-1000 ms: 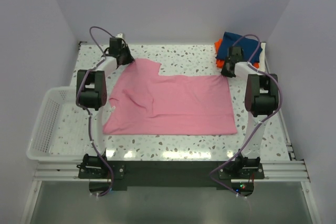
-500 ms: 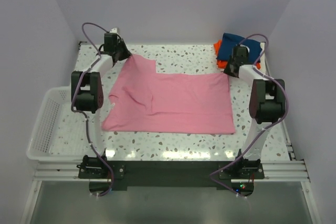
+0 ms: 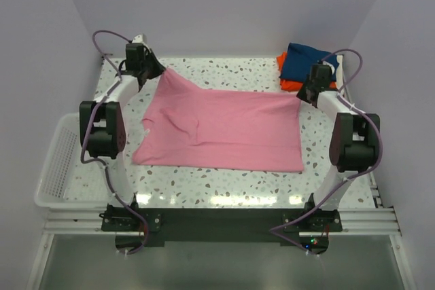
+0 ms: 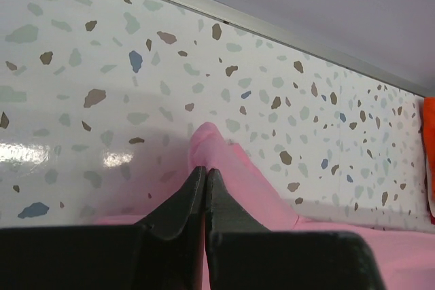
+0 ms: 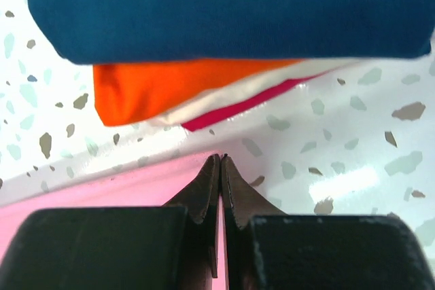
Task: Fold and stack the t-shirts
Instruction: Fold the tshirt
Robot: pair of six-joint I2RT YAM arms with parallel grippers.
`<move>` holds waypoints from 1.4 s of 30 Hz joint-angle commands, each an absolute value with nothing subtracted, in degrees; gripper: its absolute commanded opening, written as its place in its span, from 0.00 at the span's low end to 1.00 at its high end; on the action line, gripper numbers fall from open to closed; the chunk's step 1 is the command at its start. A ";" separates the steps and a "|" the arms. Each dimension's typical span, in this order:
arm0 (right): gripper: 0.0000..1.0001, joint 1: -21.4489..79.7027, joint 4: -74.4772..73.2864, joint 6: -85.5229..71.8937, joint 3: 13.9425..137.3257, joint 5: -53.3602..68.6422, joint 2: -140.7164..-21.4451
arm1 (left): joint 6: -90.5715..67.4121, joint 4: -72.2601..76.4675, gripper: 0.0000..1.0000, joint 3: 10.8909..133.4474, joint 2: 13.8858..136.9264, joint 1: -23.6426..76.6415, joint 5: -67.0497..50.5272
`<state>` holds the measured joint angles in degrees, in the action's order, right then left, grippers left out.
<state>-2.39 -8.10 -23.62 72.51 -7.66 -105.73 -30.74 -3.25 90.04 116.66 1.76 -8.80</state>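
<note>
On the speckled surface (image 3: 238,69) the light pink t-shirt (image 3: 224,127), judged soft and limp, is pinched at its far corners by the closed left tool (image 4: 205,171) and right tool (image 5: 221,161).

Left gripper (image 4: 205,169) and right gripper (image 5: 221,158) — both pinched closed, reaching far forward

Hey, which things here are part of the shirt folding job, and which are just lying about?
Part of the job: pink shirt, pinched by the left gripper and right gripper; folded stack of navy, orange, white and red shirts.
Lying about: white basket at the table's left edge.
</note>
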 commanded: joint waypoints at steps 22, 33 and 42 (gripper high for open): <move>0.00 -2.72 -15.81 -33.57 53.27 -9.31 -84.38 | -42.89 -5.53 0.00 57.58 83.08 0.97 -3.87; 0.00 -2.81 -17.58 -34.54 49.66 -10.11 -80.42 | -43.59 -9.84 0.00 50.28 73.57 0.97 -2.37; 0.00 -2.90 -16.79 -34.89 46.67 -9.49 -78.66 | -43.06 -10.90 0.00 47.38 70.58 0.97 -1.67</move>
<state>-2.44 -17.26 -34.00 47.64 -8.03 -81.21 -42.89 -11.00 48.45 73.73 1.52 -2.74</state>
